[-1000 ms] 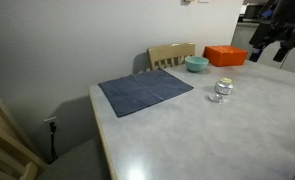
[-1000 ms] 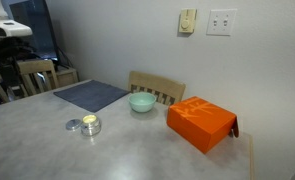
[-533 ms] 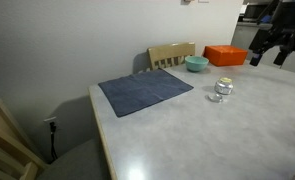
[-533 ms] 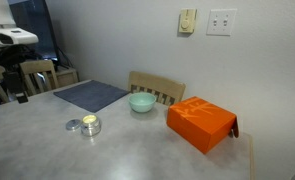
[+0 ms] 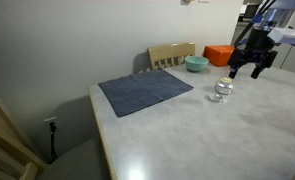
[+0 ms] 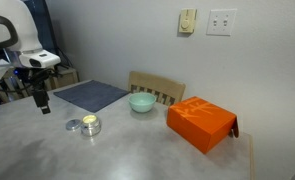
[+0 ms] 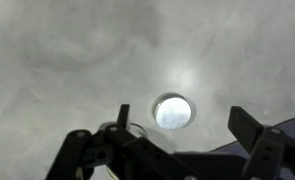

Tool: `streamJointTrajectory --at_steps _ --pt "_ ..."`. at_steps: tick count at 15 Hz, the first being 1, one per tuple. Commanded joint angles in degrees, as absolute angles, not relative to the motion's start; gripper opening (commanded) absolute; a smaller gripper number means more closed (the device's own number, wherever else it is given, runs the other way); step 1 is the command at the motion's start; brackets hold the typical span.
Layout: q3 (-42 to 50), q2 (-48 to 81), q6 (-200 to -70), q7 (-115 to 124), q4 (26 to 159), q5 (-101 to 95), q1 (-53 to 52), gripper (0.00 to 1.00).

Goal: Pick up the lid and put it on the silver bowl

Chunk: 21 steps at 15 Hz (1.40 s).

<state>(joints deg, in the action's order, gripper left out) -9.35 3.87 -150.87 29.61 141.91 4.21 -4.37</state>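
Lid (image 6: 73,126) flat on the table (image 6: 137,155), just beside the silver bowl (image 6: 90,125), not on it. In an exterior view the bowl (image 5: 221,90) doesn't block my sight of the lid. Wrist view gives me one bright round disc (image 7: 172,111) on the grey top; can't tell if it's lid or bowl. My gripper (image 6: 42,104) hangs over the table near the lid, on the side away from the bowl, fingers spread wide with nothing between them. I see the same in an exterior view (image 5: 244,72): claw above and just past the bowl, not touching it. Blue mat (image 6: 91,94) lies behind the gripper. Teal bowl (image 6: 141,102) sits farther back by the wooden chair (image 6: 157,87). Orange box (image 6: 200,123) is well apart on the far side.
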Motion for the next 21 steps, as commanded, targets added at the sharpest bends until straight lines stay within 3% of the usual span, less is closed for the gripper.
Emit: streamJointTrajectory --at_steps 1,8,21 --pt "-6.76 10.79 -153.12 30.54 137.44 3.12 -5.69 1.00" --pt "-5.15 11.10 -152.79 30.20 137.49 4.21 -7.15 1.00" --pt "-1.12 22.87 -148.00 35.36 129.19 0.07 -11.81 1.00"
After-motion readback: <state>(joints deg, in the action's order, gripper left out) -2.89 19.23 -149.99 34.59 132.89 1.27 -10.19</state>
